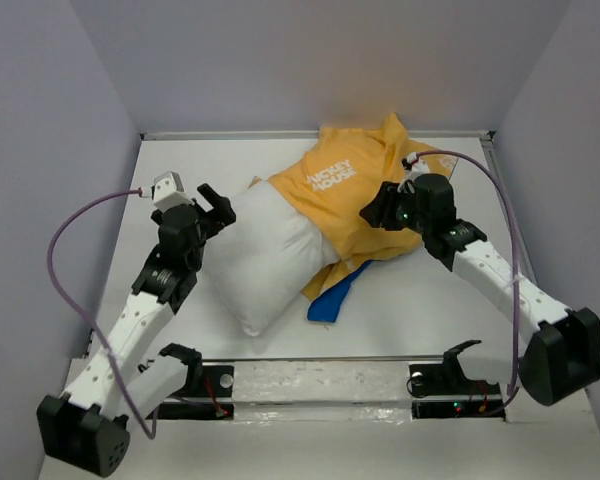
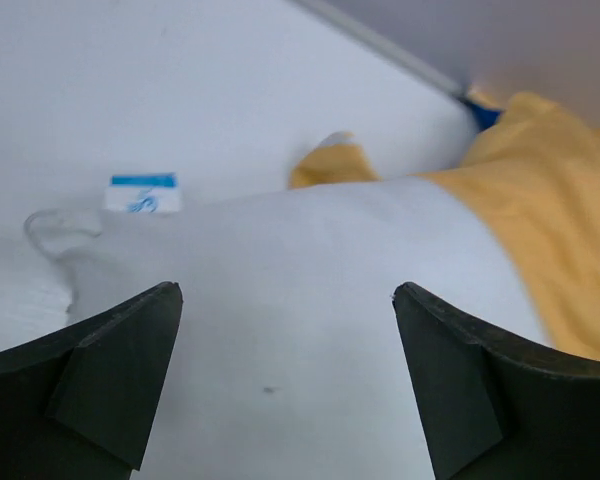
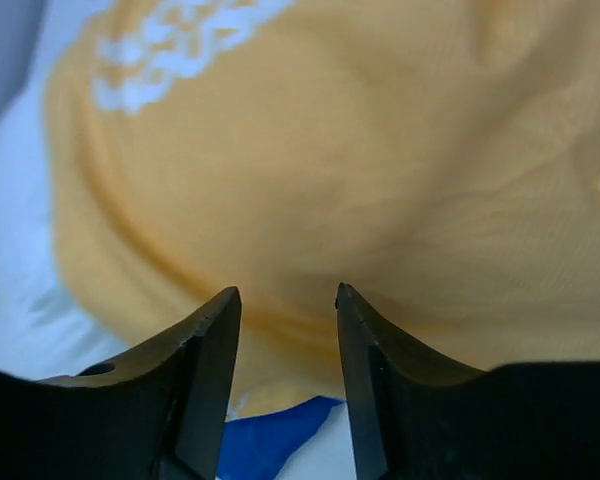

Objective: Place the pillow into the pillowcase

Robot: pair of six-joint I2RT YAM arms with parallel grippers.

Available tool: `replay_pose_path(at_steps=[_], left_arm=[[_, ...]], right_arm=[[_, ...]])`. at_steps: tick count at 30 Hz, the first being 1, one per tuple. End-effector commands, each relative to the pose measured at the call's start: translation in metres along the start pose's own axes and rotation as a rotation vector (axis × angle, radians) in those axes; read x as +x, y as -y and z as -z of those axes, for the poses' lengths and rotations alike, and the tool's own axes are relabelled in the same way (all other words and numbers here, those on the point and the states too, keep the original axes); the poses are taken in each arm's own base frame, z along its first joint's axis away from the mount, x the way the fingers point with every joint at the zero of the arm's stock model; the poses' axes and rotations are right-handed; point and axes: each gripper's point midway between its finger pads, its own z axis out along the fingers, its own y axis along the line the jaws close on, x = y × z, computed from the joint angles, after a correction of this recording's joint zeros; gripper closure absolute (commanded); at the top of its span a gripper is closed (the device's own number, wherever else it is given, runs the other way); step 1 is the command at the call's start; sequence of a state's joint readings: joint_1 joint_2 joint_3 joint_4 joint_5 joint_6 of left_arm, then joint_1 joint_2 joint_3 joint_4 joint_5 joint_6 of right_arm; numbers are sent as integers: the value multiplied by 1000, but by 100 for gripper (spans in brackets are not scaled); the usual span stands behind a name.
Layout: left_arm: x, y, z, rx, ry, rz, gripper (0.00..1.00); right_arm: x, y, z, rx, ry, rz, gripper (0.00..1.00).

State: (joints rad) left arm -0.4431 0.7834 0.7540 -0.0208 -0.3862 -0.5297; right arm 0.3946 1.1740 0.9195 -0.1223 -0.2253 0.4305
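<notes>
The white pillow (image 1: 265, 255) lies slanted mid-table, its far right end tucked inside the orange-yellow pillowcase (image 1: 350, 195). A flap of the case's blue face (image 1: 335, 298) sticks out beneath. My left gripper (image 1: 216, 206) hovers open at the pillow's far left edge. In the left wrist view the left gripper (image 2: 285, 290) is spread wide over the pillow (image 2: 280, 300), with the blue-and-white tag (image 2: 143, 193) ahead and the pillowcase (image 2: 550, 220) to the right. My right gripper (image 1: 378, 212) is over the case's right side. In the right wrist view the right gripper (image 3: 286, 292) is partly open above orange cloth (image 3: 330, 170), with nothing pinched.
Grey walls enclose the white table (image 1: 180, 160) on the left, back and right. A taped strip with two black mounts (image 1: 450, 365) runs along the near edge between the arm bases. Purple cables (image 1: 65, 235) loop beside each arm.
</notes>
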Motion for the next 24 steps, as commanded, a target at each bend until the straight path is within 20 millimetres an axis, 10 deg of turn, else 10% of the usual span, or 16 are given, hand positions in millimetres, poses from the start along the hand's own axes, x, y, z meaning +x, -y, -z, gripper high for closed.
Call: replay_pose_path(at_steps=[1, 3, 6, 7, 11, 17, 21, 24], left_arm=[[48, -57, -33, -79, -189, -13, 1], [74, -66, -33, -65, -246, 22, 1], [131, -59, -22, 44, -369, 102, 42], [152, -41, -12, 108, -420, 103, 79], [200, 25, 38, 283, -489, 151, 99], [157, 60, 49, 389, -377, 188, 83], [106, 75, 35, 407, -272, 145, 78], [80, 92, 43, 489, -232, 127, 41]], right_arm=[[1, 57, -38, 257, -17, -42, 53], [22, 60, -74, 211, -130, -31, 46], [-3, 16, -117, -54, -121, 10, 39], [-12, 1, -140, -150, -143, 19, 39], [-25, -22, -175, -299, -191, 20, 35], [-85, -14, -149, -108, -50, 37, 12], [-73, -1, -108, -3, -31, 30, 6], [-71, 4, -76, 56, 2, 37, 4]])
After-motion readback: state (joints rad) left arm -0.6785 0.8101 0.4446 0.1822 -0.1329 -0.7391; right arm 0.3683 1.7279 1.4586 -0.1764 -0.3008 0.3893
